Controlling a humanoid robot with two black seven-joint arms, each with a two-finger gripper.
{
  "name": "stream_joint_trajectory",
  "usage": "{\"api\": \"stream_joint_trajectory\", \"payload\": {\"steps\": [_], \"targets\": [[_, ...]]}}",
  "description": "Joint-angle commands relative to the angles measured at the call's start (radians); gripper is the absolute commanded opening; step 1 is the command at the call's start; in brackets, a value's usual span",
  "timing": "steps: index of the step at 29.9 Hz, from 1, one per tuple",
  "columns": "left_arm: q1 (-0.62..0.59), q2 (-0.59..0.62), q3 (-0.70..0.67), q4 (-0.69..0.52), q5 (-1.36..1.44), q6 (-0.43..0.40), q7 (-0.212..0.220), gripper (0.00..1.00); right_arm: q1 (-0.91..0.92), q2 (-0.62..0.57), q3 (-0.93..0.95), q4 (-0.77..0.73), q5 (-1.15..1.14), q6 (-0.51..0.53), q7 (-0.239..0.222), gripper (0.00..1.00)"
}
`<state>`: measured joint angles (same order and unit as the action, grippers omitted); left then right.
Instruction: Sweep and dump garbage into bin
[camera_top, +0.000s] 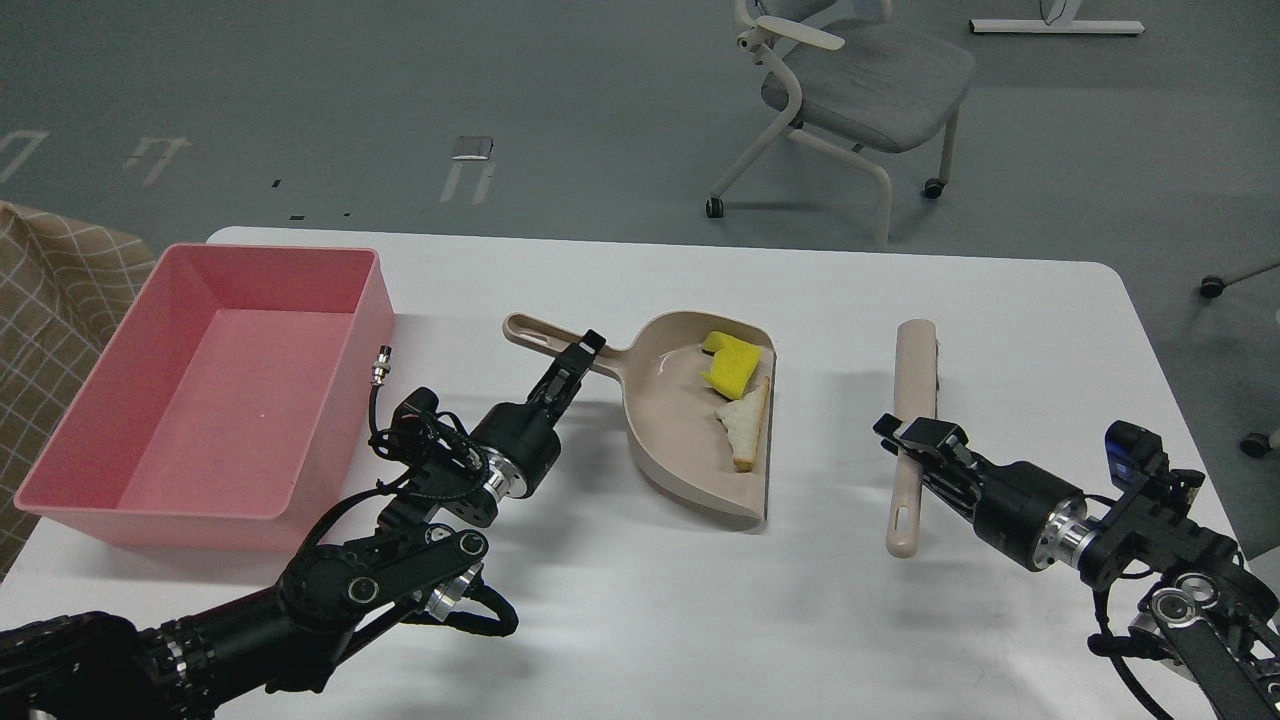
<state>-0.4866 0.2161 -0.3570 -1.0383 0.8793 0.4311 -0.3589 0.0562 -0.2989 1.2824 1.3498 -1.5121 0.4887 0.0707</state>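
white table (620, 620), dustpan (690, 420) between bin (90, 470) and brush (912, 440); both jaws closed on handles.

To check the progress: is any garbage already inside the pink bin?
No. The pink bin holds nothing, while the yellow sponge block and the bread slice both lie in the beige dustpan.

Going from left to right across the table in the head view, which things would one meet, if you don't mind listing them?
Pink bin → left gripper → beige dustpan → yellow sponge block → brush
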Motion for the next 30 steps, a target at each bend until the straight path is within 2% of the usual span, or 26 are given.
{"api": "stream_joint_trajectory", "payload": {"steps": [1,12,30], "targets": [[-0.001,-0.009,-0.016,0.000,-0.055,-0.011,0.000,0.00,-0.001,0.000,0.000,0.000,0.000,0.000,0.000,0.25],[-0.006,-0.081,-0.108,0.003,-0.091,-0.022,0.000,0.00,-0.012,0.000,0.002,0.000,-0.002,0.000,0.000,0.25],[-0.078,-0.064,-0.151,0.000,-0.164,-0.029,0.000,0.00,0.001,0.000,0.015,0.011,0.006,0.000,0.000,0.25]]}}
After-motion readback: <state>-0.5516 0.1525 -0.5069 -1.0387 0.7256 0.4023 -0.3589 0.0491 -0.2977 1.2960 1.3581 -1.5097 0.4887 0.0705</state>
